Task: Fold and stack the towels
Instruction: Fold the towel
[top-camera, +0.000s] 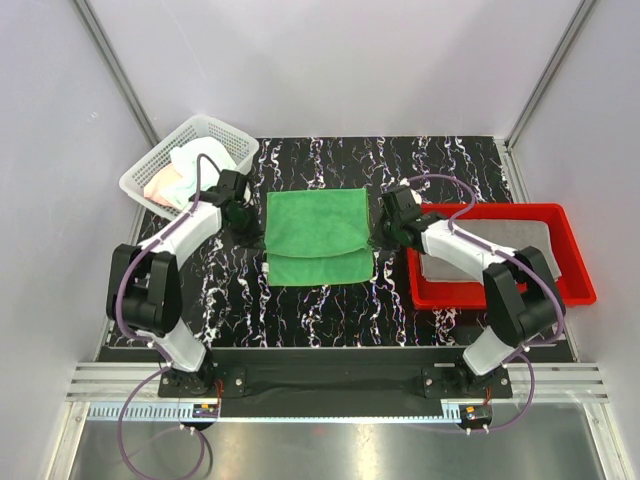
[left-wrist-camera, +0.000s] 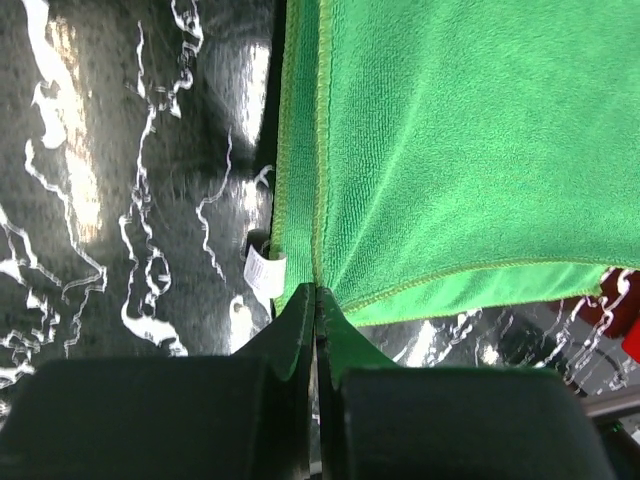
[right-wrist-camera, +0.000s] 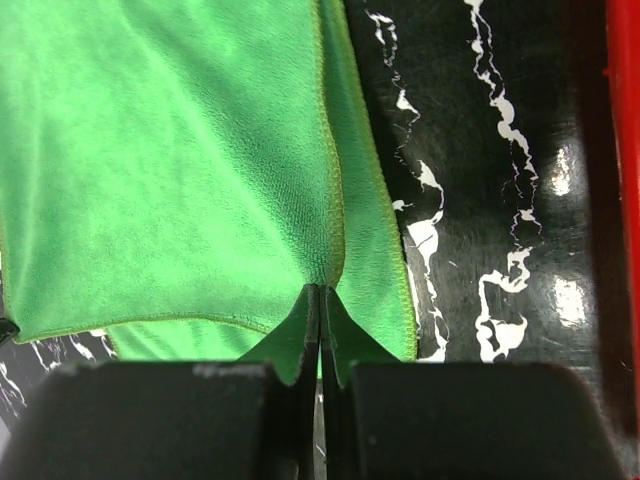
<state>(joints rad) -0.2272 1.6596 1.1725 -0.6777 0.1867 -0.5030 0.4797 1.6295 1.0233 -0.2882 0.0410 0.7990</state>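
Left gripper (left-wrist-camera: 316, 300): fingers pressed together, pinching the 9 o'clock edge of the green towel (top-camera: 318, 235), just beside its white label (left-wrist-camera: 262, 272). Right gripper (right-wrist-camera: 320, 300): fingers pressed together, pinching the 3 o'clock edge of the same towel.

The green towel lies at the centre of the table (top-camera: 440, 165), its upper layer folded over the lower, which shows as a strip at 6 o'clock.

At 10 o'clock, a basket (top-camera: 230, 128) holds a pale towel (top-camera: 215, 160) and a pink towel (top-camera: 165, 187). At 3 o'clock, a tray (top-camera: 500, 297) holds a grey towel (top-camera: 530, 240).
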